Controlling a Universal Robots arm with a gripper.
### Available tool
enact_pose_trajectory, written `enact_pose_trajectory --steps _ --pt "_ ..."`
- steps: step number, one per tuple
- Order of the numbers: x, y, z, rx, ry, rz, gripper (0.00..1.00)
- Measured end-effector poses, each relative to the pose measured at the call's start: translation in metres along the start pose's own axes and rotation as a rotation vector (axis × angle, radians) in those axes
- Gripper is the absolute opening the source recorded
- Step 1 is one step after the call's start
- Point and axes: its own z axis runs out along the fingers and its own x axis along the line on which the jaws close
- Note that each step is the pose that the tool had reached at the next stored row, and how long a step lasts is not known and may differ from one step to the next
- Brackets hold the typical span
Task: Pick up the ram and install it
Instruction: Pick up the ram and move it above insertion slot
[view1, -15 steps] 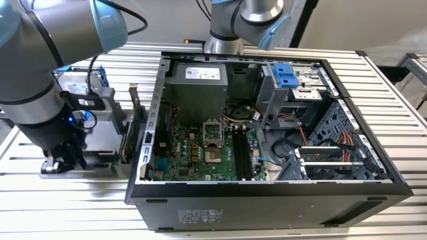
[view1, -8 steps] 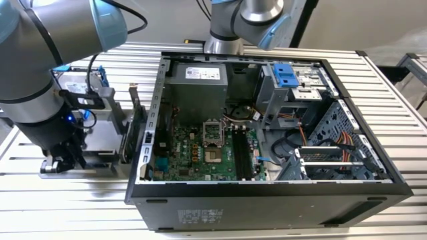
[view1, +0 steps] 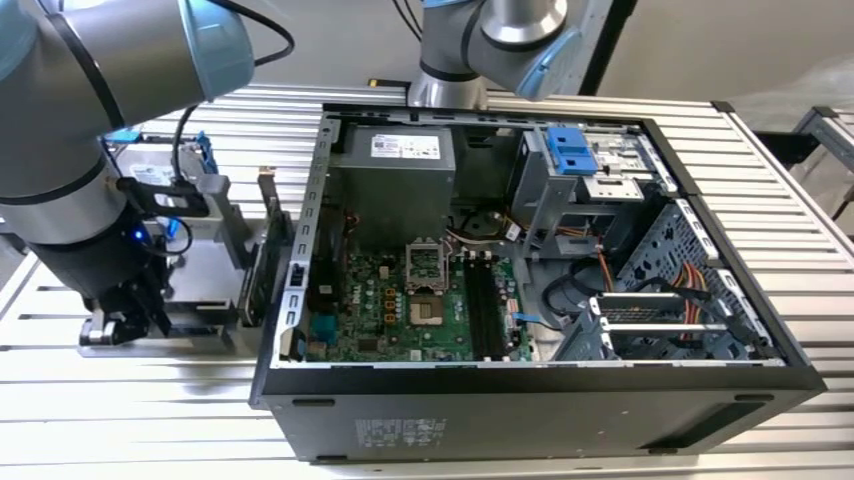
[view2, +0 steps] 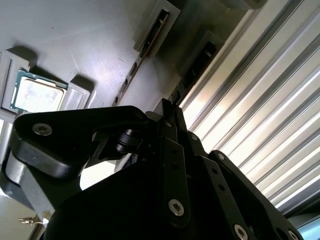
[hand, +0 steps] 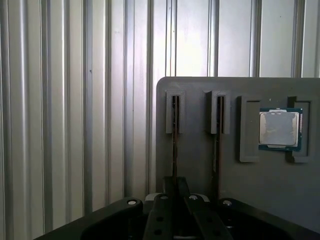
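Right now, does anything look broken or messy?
Nothing looks broken or spilled. The ram stands straight in the grey tray, in line with the gripper; the computer case lies open.

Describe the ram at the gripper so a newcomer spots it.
On the ribbed metal table sits a grey holder plate with a silver CPU. The ram is the thin dark stick standing edge-up in the narrow slot farther from that CPU, by the gripper.
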Motion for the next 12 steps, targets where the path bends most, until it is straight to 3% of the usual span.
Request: enact_pose_trajectory --steps 12 --pt "0.0001 0.0001 -0.0035 -0.0001 0.0001 0.0 0.0"
